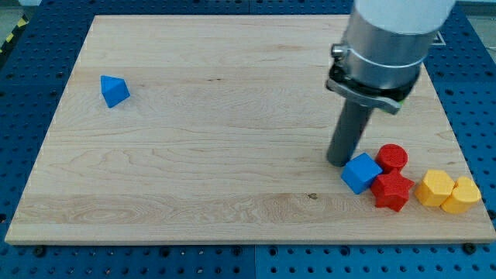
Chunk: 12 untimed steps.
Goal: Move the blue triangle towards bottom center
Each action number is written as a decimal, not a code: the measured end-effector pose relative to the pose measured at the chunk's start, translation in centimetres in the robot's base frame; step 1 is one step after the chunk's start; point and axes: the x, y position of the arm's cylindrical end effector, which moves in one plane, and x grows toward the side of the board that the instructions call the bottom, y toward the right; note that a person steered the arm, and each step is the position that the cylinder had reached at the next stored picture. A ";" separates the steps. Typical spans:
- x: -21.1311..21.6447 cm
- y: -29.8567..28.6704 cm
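Progress first: task looks barely begun, maybe not at all. Wooden board (232, 101) is biggest thing here, pale maple-like planks w/ visible grain and a small dark knot near bottom, sitting on a blue perforated metal bench (23, 101). Arm's wrist (384, 46) next in size: smooth grey cylinder w/ a black bracket, entering from far right. Below it the dark matte rod, and my tip (339, 161) rests on the board at right, just left of and touching or nearly touching the blue cube (361, 172). No fingers on this rig, so nothing opens, closes or holds; it only pushes.

Blocks look like glossy moulded plastic w/ rounded edges. Right cluster, near edge: red star-ish block (391, 191) just right of the blue cube, red cylinder (393, 157) behind it, then two yellow blocks, one (435, 187) roughly hexagonal, other (463, 194) heart-ish, shape not certain; they sit side by side at the board's right rim.

Smallest and the one that matters: blue triangle (114, 91), a small wedge, alone at far left, well apart from my tip and from everything else. Bottom centre of the board is where it should end up, so the whole push is right and toward the near edge. My read: tip needs to cross to the triangle's far-left side, then shove it toward near centre.
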 end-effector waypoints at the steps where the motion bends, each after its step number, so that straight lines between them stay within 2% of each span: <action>1: 0.0 -7.8; 3: -0.1 -26.2; 4: -3.8 -33.6; 5: -9.7 -37.6; 6: -9.7 -37.6; 7: -12.9 -37.6; 8: -13.1 -37.6; 10: -13.1 -28.1; 12: -11.7 -22.7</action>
